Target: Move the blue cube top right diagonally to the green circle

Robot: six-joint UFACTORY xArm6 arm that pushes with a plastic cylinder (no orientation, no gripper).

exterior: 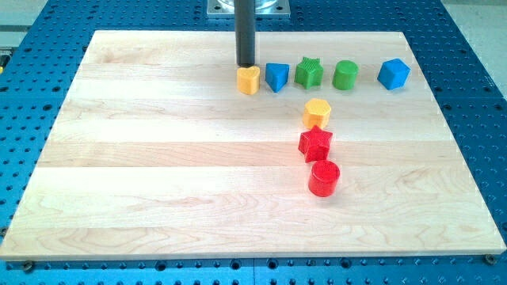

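The rod (245, 32) is cut off by the view's top, so its upper part and its joint with the arm are not seen; only a slice of the grey mount (247, 8) behind it is shown. The tip (245, 65) sits just above the yellow block (249, 80), and contact between them cannot be judged. The lower edge of the yellow hexagon (317, 112) is slightly overlapped by the red star (315, 143). The board's near corners (16, 255) are almost clipped by the view's left and right sides. The blue table (32, 24) is cut off on every side.
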